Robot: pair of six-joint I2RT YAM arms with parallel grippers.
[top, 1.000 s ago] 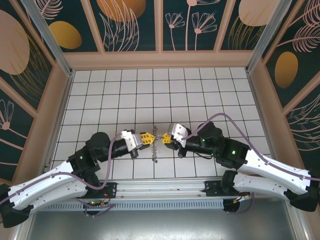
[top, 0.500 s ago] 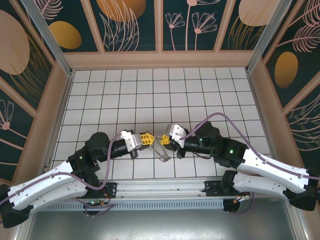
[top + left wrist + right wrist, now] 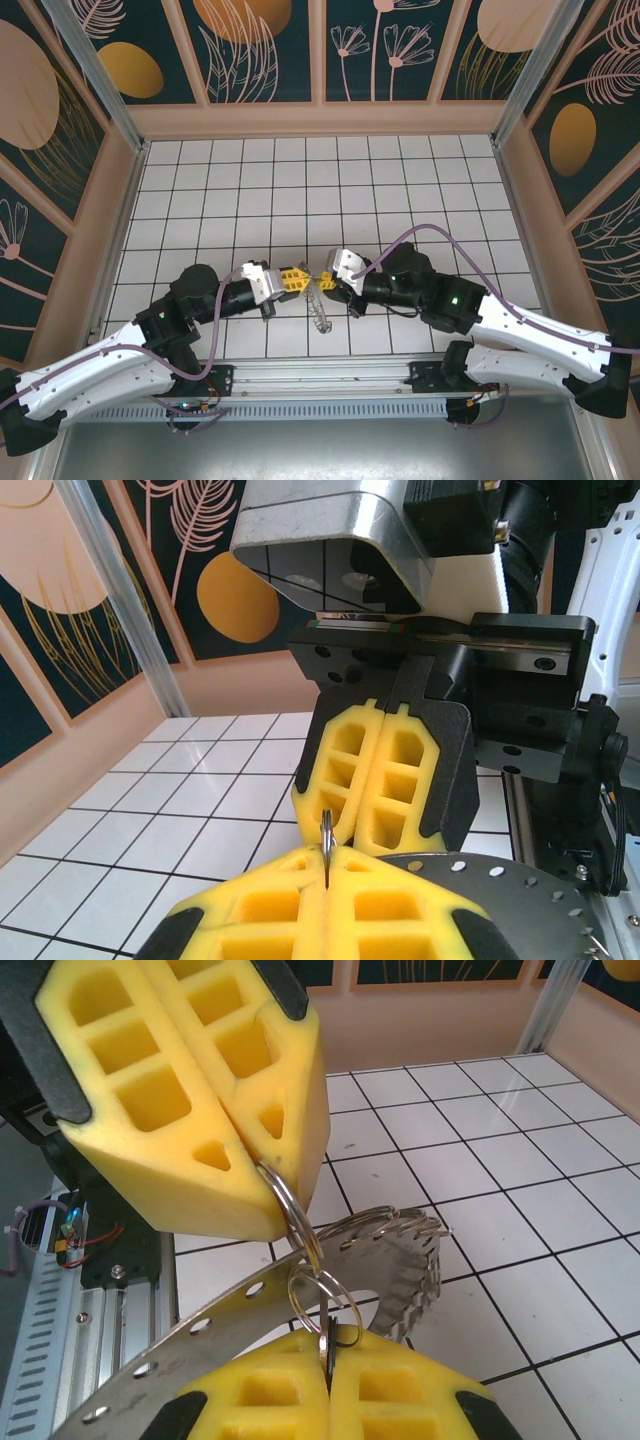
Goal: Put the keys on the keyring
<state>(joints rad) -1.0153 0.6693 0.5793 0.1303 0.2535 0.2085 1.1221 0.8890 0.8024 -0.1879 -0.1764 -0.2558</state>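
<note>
The keyring, a grey metal band with punched holes and a fringe of small loops, hangs between my two grippers low in the middle of the top view. My left gripper is shut on one thin loop of it, seen edge-on between its own yellow fingers. In the right wrist view the band droops over the tiles. My right gripper is shut on a small split ring and a tiny dark piece, the keys. That split ring links to the loop gripped by the left fingers just above.
The floor is white tiles inside a box of patterned walls. A metal rail runs along the near edge by the arm bases. The two grippers sit tip to tip, nearly touching.
The keyring, edge-on and vertical a second ago, has swung flat, then back to nearly edge-on, and sagged toward the near edge. The right gripper has shifted slightly left toward the left one. Both stayed shut.
</note>
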